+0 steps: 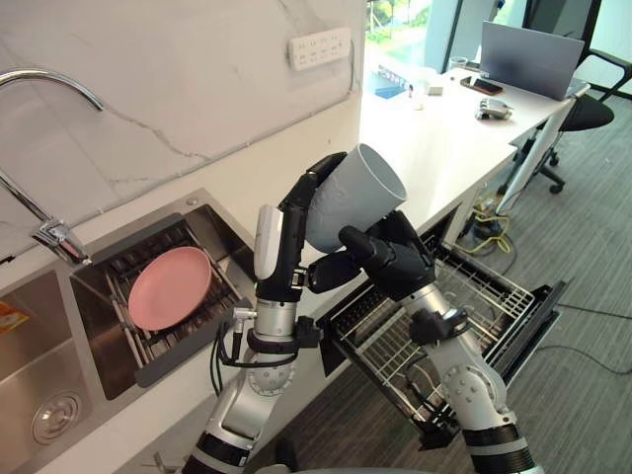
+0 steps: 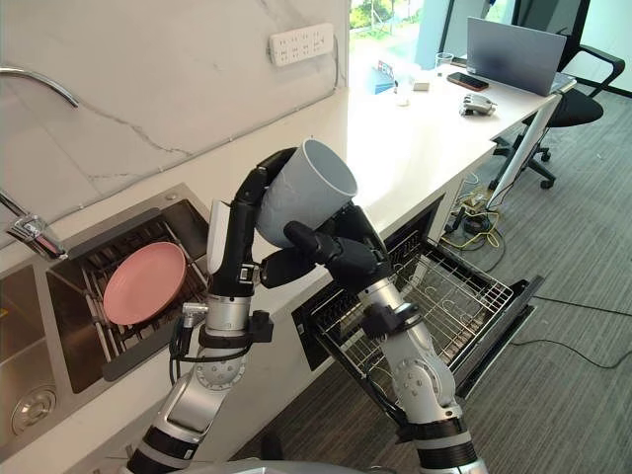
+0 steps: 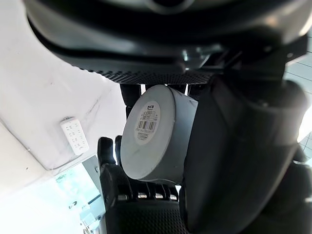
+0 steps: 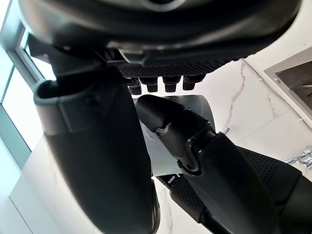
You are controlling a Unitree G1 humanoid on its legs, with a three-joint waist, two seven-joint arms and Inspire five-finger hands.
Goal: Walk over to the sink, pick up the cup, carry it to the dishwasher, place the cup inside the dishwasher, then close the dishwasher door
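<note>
Cup: the pale grey cup (image 1: 354, 196) is up in the air, held by the left hand over the front edge of the worktop (image 1: 425, 148).
Cup's tilt: it leans, with the long axis running from the base at lower left to the mouth at upper right. The open mouth faces up and away towards the far right.
Cup's base: in the left wrist view the flat round base (image 3: 147, 123) faces the camera and bears a sticker.
Left hand: the left hand (image 1: 293, 232) has its fingers (image 1: 321, 174) curled over the cup's upper left side, so it is holding the cup.
Right hand: the right hand (image 1: 393, 259) comes in from below, its thumb (image 1: 353, 238) lying across the cup's lower wall. It is open, not gripping the cup.
Dishwasher: the dishwasher (image 1: 360, 316) stands open below and to the right of the hands, door (image 1: 538, 314) down and wire rack (image 1: 464, 296) pulled out.
Sink: the sink (image 1: 94, 316) is off to the left, with a pink plate (image 1: 170, 286) in its drainer and the tap (image 1: 54, 237) behind.
</note>
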